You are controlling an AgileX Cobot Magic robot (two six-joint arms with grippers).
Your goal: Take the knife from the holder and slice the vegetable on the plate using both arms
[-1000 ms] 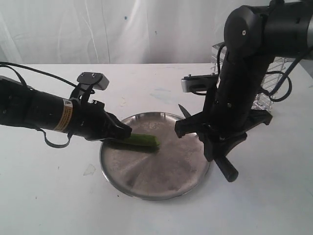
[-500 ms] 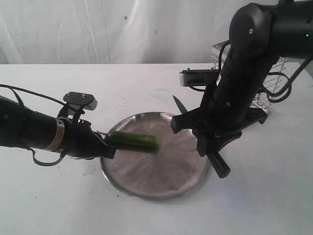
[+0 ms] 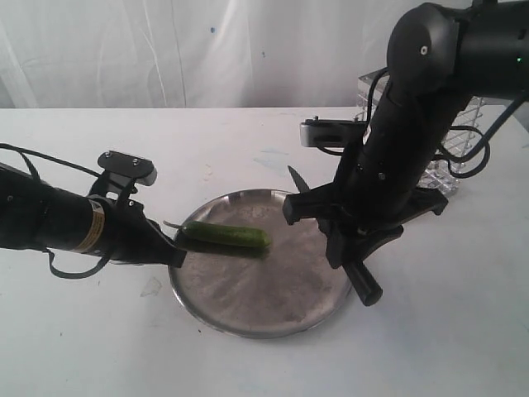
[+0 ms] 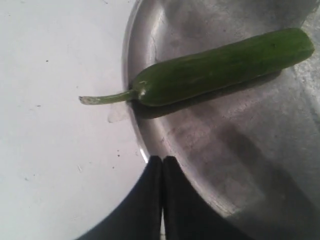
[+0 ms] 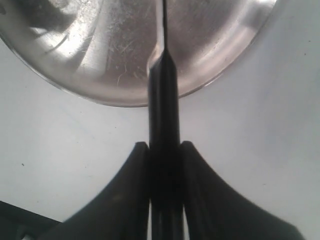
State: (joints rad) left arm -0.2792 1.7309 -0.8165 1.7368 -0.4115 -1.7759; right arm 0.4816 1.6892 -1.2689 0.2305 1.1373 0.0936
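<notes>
The dark green vegetable (image 3: 225, 238) (image 4: 220, 67) lies free on the left part of the steel plate (image 3: 264, 302) (image 4: 210, 150), its thin stem (image 4: 105, 97) poking over the rim. My left gripper (image 3: 178, 256) (image 4: 162, 159) is shut and empty, with its tips at the plate's left rim, a short way from the stem end. My right gripper (image 3: 351, 248) (image 5: 164, 145) is shut on the black handle of the knife (image 3: 366, 288) (image 5: 164, 100). The knife's blade reaches over the plate's right side. The wire holder (image 3: 450, 141) stands behind the right arm, largely hidden.
White tabletop surrounds the plate (image 5: 115, 50). The bulky right arm (image 3: 413, 124) towers over the plate's right edge. The left arm (image 3: 50, 219) lies low across the table on the left. A pale curtain backs the table.
My left gripper has drawn back leftward off the vegetable to the plate's rim, leaving the vegetable lying free. The right arm with the knife has shifted slightly left toward the plate's middle.
</notes>
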